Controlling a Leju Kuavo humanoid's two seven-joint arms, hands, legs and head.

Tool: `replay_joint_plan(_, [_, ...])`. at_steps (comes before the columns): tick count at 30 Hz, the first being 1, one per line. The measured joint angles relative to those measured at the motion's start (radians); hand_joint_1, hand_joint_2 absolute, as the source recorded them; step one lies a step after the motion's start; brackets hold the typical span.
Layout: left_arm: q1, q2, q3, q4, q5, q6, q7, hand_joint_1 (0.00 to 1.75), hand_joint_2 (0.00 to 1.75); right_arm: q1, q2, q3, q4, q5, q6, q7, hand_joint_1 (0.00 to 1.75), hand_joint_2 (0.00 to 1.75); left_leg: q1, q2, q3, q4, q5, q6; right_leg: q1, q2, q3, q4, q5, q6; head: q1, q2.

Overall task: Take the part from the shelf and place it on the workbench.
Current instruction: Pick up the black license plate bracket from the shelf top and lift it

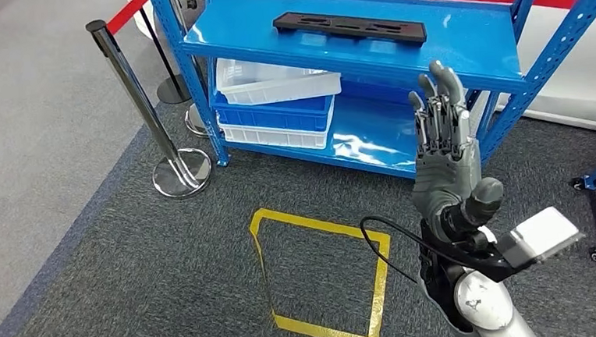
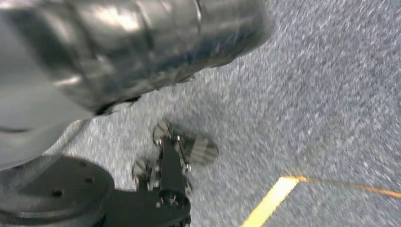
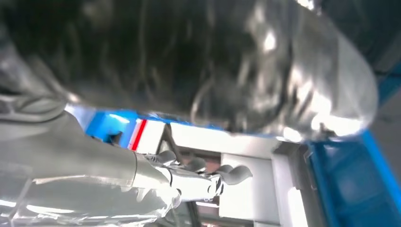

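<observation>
**Right robot hand raised toward the part on the top shelf**

At the far left of the head view a chrome stanchion post [image 1: 136, 96] with a red belt [image 1: 127, 12] marks off the area beside the rack. On the grey carpet in front lies a yellow tape outline [image 1: 323, 276], apparently a standing mark for the robot, set so the rack is within reach.

Next comes the blue shelf [image 1: 459, 49]. The part [image 1: 349, 26], a long flat black piece, lies lengthwise on its top level, near the middle and set back from the front edge, touched by nothing. On the level beneath, white and blue bins [image 1: 273, 101] are stacked toward the left end, well clear of the part.

Further right, the right robot hand [image 1: 444, 150] is lifted in front of the shelf's front edge, released, fingers extended and apart, holding nothing; the flat, spread pose looks suited to reaching over the edge and closing on the thin piece. It is below and to the right of the part, not yet touching it.

The left robot hand [image 2: 172, 158] hangs over the carpet; it is open and empty.
</observation>
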Motion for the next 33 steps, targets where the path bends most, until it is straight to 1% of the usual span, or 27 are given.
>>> replay_joint_plan(1, [0.0, -0.001, -0.001, 0.0, 0.0, 0.0, 0.001, 0.0, 0.0, 0.0, 0.0, 0.001, 0.002, 0.0, 0.001, 0.002, 0.0, 0.0, -0.003, -0.001, 0.006, -0.015, -0.001, 0.002, 0.0, -0.001, 0.001, -0.004, 0.001, 0.005, -0.001, 0.0])
replay_joint_plan(2, [0.0, -0.003, -0.001, 0.0, 0.0, 0.001, 0.003, 0.0, 0.0, 0.0, 0.0, 0.002, 0.003, 0.0, 0.001, 0.004, 0.0, 0.0, 0.001, 0.0, 0.015, -0.031, -0.002, 0.001, 0.0, -0.002, 0.004, -0.01, -0.001, 0.01, -0.003, 0.0])
replay_joint_plan(4, [0.001, -0.005, -0.002, 0.0, -0.001, 0.002, 0.005, 0.0, 0.0, -0.001, -0.001, 0.003, 0.005, -0.001, 0.001, 0.007, 0.0, 0.0, 0.009, 0.0, 0.04, -0.062, 0.002, 0.001, 0.001, -0.003, 0.0, 0.011, -0.019, 0.019, 0.001, 0.0])
replay_joint_plan(5, [0.001, -0.007, -0.002, 0.0, -0.002, 0.002, 0.006, 0.0, 0.0, -0.001, -0.001, 0.003, 0.006, -0.001, 0.001, 0.008, 0.0, 0.0, 0.012, 0.001, 0.051, -0.073, 0.003, 0.001, 0.001, -0.003, -0.019, 0.051, -0.039, 0.022, 0.003, 0.0])
replay_joint_plan(7, [0.0, -0.007, -0.003, 0.0, -0.003, 0.003, 0.008, 0.0, 0.0, 0.002, -0.002, 0.005, 0.011, -0.003, 0.001, 0.01, 0.0, 0.0, 0.012, -0.001, 0.059, -0.076, -0.002, 0.004, -0.003, -0.002, -0.091, 0.174, -0.079, 0.029, 0.005, 0.0])
replay_joint_plan(8, [0.0, -0.007, -0.003, 0.0, -0.003, 0.003, 0.01, 0.0, 0.0, 0.004, -0.003, 0.006, 0.013, -0.003, 0.001, 0.01, 0.0, 0.0, 0.012, -0.002, 0.062, -0.073, -0.007, 0.004, -0.006, -0.003, -0.125, 0.22, -0.084, 0.033, 0.005, 0.0])
replay_joint_plan(9, [0.0, -0.008, -0.003, 0.0, -0.002, 0.003, 0.011, 0.0, 0.0, 0.006, -0.004, 0.008, 0.015, -0.003, 0.001, 0.011, 0.0, 0.0, 0.012, -0.003, 0.065, -0.07, -0.012, 0.003, -0.008, -0.003, -0.143, 0.234, -0.07, 0.036, 0.005, 0.0])
replay_joint_plan(10, [0.001, -0.009, -0.003, 0.0, -0.002, 0.003, 0.012, 0.0, 0.0, 0.007, -0.004, 0.009, 0.016, -0.003, 0.001, 0.011, 0.0, 0.0, 0.013, -0.005, 0.069, -0.066, -0.018, 0.002, -0.011, -0.003, -0.142, 0.21, -0.038, 0.038, 0.005, 0.0])
replay_joint_plan(11, [0.002, -0.01, -0.003, 0.0, -0.002, 0.002, 0.012, 0.0, 0.0, 0.007, -0.005, 0.01, 0.017, -0.003, 0.001, 0.011, 0.0, 0.0, 0.013, -0.006, 0.074, -0.061, -0.025, -0.001, -0.013, -0.003, -0.122, 0.152, 0.007, 0.039, 0.005, 0.0])
replay_joint_plan(12, [0.002, -0.011, -0.003, 0.0, -0.002, 0.002, 0.012, 0.0, 0.0, 0.007, -0.006, 0.01, 0.017, -0.003, 0.001, 0.011, 0.0, 0.0, 0.013, -0.008, 0.077, -0.055, -0.033, -0.005, -0.015, -0.003, -0.099, 0.095, 0.04, 0.038, 0.005, 0.0])
replay_joint_plan(13, [0.002, -0.012, -0.003, 0.0, -0.002, 0.002, 0.012, 0.0, 0.0, 0.007, -0.006, 0.01, 0.018, -0.003, 0.001, 0.012, 0.0, 0.0, 0.012, -0.009, 0.077, -0.047, -0.04, -0.01, -0.014, -0.002, -0.077, 0.044, 0.061, 0.036, 0.005, 0.0])
replay_joint_plan(14, [0.0, -0.012, -0.003, 0.0, -0.002, 0.001, 0.012, 0.0, 0.0, 0.007, -0.007, 0.011, 0.019, -0.003, 0.001, 0.012, 0.0, 0.0, 0.012, -0.009, 0.074, -0.041, -0.045, -0.016, -0.013, -0.001, -0.065, 0.014, 0.068, 0.032, 0.005, 0.0])
replay_joint_plan(16, [-0.001, -0.012, -0.003, 0.0, -0.002, 0.001, 0.013, 0.0, 0.0, 0.007, -0.008, 0.012, 0.02, -0.004, 0.002, 0.014, 0.0, 0.0, 0.01, -0.01, 0.069, -0.036, -0.047, -0.027, -0.008, 0.003, -0.063, 0.003, 0.061, 0.021, 0.004, 0.0])
replay_joint_plan(17, [-0.001, -0.012, -0.003, 0.0, -0.003, 0.002, 0.013, 0.0, 0.0, 0.007, -0.008, 0.012, 0.02, -0.005, 0.002, 0.014, 0.0, 0.0, 0.012, -0.009, 0.067, -0.037, -0.049, -0.032, -0.009, 0.003, -0.062, 0.002, 0.062, 0.014, 0.004, 0.0])
replay_joint_plan(18, [0.0, -0.012, -0.004, 0.0, -0.004, 0.002, 0.014, 0.0, 0.0, 0.007, -0.008, 0.013, 0.02, -0.007, 0.003, 0.014, 0.0, 0.0, 0.013, -0.008, 0.065, -0.031, -0.055, -0.037, -0.011, 0.003, -0.059, -0.002, 0.062, 0.009, 0.004, 0.0])
replay_joint_plan(19, [0.0, -0.012, -0.004, 0.0, -0.006, 0.002, 0.015, 0.0, 0.0, 0.006, -0.009, 0.013, 0.02, -0.011, 0.005, 0.014, 0.0, 0.0, 0.014, -0.007, 0.055, -0.008, -0.069, -0.043, -0.014, 0.002, -0.055, -0.007, 0.063, 0.003, 0.002, 0.0])
replay_joint_plan(20, [-0.001, -0.012, -0.004, 0.0, -0.008, 0.002, 0.016, 0.0, 0.0, 0.006, -0.009, 0.013, 0.02, -0.015, 0.007, 0.014, 0.0, 0.0, 0.016, -0.005, 0.036, 0.03, -0.09, -0.048, -0.016, 0.0, -0.05, -0.011, 0.063, -0.002, 0.0, 0.0])
replay_joint_plan(22, [-0.001, -0.014, -0.005, 0.0, -0.01, 0.0, 0.019, 0.0, 0.0, 0.006, -0.009, 0.013, 0.021, -0.027, 0.009, 0.014, 0.0, 0.0, 0.02, -0.004, -0.03, 0.154, -0.139, -0.057, -0.015, -0.002, -0.048, -0.012, 0.061, -0.008, -0.004, 0.0])
replay_joint_plan(23, [0.0, -0.014, -0.006, 0.0, -0.01, -0.002, 0.019, 0.0, 0.0, 0.006, -0.009, 0.013, 0.023, -0.034, 0.01, 0.014, 0.0, 0.0, 0.021, -0.003, -0.061, 0.205, -0.151, -0.059, -0.015, -0.002, -0.048, -0.012, 0.059, -0.009, -0.004, 0.0])
replay_joint_plan(24, [0.002, -0.014, -0.006, 0.0, -0.01, -0.004, 0.018, 0.0, 0.0, 0.007, -0.009, 0.013, 0.024, -0.043, 0.012, 0.013, 0.0, 0.0, 0.022, -0.003, -0.08, 0.229, -0.146, -0.061, -0.014, -0.002, -0.046, -0.012, 0.058, -0.009, -0.004, 0.0])
replay_joint_plan(25, [0.003, -0.014, -0.007, 0.0, -0.01, -0.007, 0.016, 0.0, 0.0, 0.008, -0.009, 0.013, 0.026, -0.054, 0.014, 0.012, 0.0, 0.0, 0.023, -0.003, -0.079, 0.214, -0.122, -0.061, -0.014, 0.0, -0.044, -0.012, 0.056, -0.009, -0.004, 0.0])
replay_joint_plan(26, [0.004, -0.013, -0.008, 0.0, -0.01, -0.01, 0.013, 0.0, 0.0, 0.008, -0.009, 0.013, 0.027, -0.065, 0.018, 0.01, 0.0, 0.0, 0.023, -0.003, -0.06, 0.164, -0.085, -0.059, -0.015, 0.001, -0.041, -0.012, 0.054, -0.007, -0.004, 0.0])
replay_joint_plan(27, [0.004, -0.012, -0.008, 0.0, -0.01, -0.013, 0.008, 0.0, 0.0, 0.009, -0.009, 0.012, 0.028, -0.076, 0.022, 0.008, 0.0, 0.0, 0.022, -0.003, -0.031, 0.095, -0.047, -0.056, -0.015, 0.003, -0.036, -0.012, 0.051, -0.004, -0.004, 0.0])
replay_joint_plan(28, [0.003, -0.012, -0.009, 0.001, -0.01, -0.016, 0.002, 0.0, 0.0, 0.009, -0.009, 0.012, 0.029, -0.085, 0.026, 0.007, 0.0, 0.0, 0.02, -0.003, -0.002, 0.032, -0.022, -0.052, -0.014, 0.003, -0.034, -0.012, 0.048, -0.001, -0.004, 0.0])
replay_joint_plan(29, [0.002, -0.011, -0.01, 0.001, -0.01, -0.018, -0.002, 0.0, 0.0, 0.009, -0.009, 0.012, 0.03, -0.091, 0.029, 0.005, 0.0, 0.0, 0.018, -0.003, 0.019, -0.011, -0.011, -0.048, -0.012, 0.003, -0.032, -0.012, 0.047, 0.004, -0.003, 0.0])
replay_joint_plan(30, [0.001, -0.011, -0.012, 0.001, -0.011, -0.02, -0.006, 0.0, 0.0, 0.009, -0.009, 0.011, 0.032, -0.094, 0.031, 0.004, 0.0, 0.0, 0.015, -0.004, 0.029, -0.034, -0.01, -0.045, -0.012, 0.003, -0.032, -0.013, 0.046, 0.008, -0.003, 0.0])
replay_joint_plan(33, [0.001, -0.011, -0.015, 0.001, -0.012, -0.02, -0.009, 0.0, 0.0, 0.01, -0.009, 0.01, 0.04, -0.099, 0.037, -0.003, 0.0, 0.0, 0.012, -0.005, 0.035, -0.043, -0.015, -0.03, -0.011, 0.003, -0.029, -0.021, 0.046, 0.025, -0.002, 0.0])
